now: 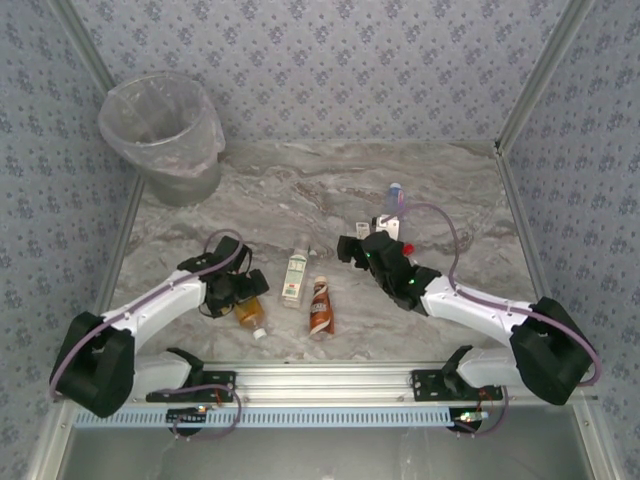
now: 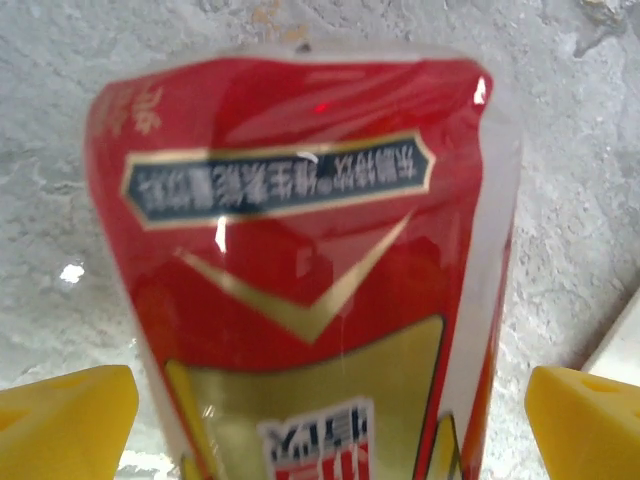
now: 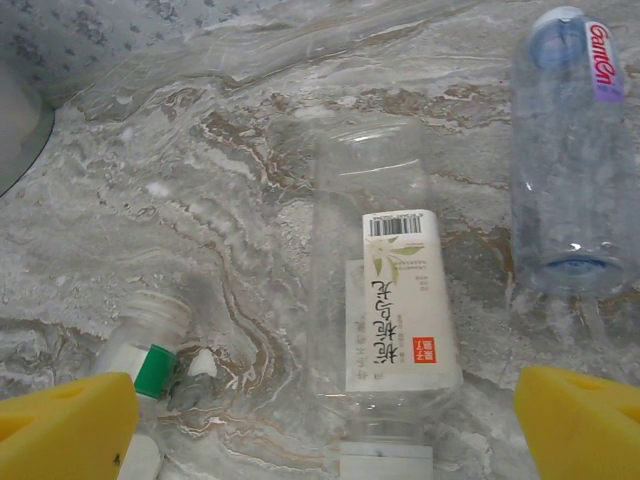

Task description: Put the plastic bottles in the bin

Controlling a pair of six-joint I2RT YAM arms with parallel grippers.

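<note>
The left claw (image 2: 325, 425) is spread wide. Its yellow fingertips (image 2: 65, 420) stand on both sides of the red-labelled bottle (image 2: 300, 270), which lies on the marble table (image 2: 60, 150) directly under the claw and is not pinched yet. The step in hand seems to be the grasp of this bottle. The next move, in my judgement, calls for going down a little and pressing the fingers together on the bottle's body. After that it must be carried to the bin (image 1: 160, 130), which stands far ahead of this claw, at the far corner of the table. The red label has a gold chevron and Chinese characters on a dark band, too blurred to read.

The right claw (image 3: 320, 430) is spread as well and pinches nothing. Close beside one fingertip lies a small white bottle with a green band (image 3: 150, 350). Just ahead of the claw, between the lines of its fingertips, lies a clear bottle with a white label (image 3: 385, 310), which shows a barcode, a plant drawing, vertical Chinese writing and a small red square. Farther ahead and to the side lies a clear bottle with a blue cap (image 3: 575, 150), whose label begins with letters like "GanG".
</note>
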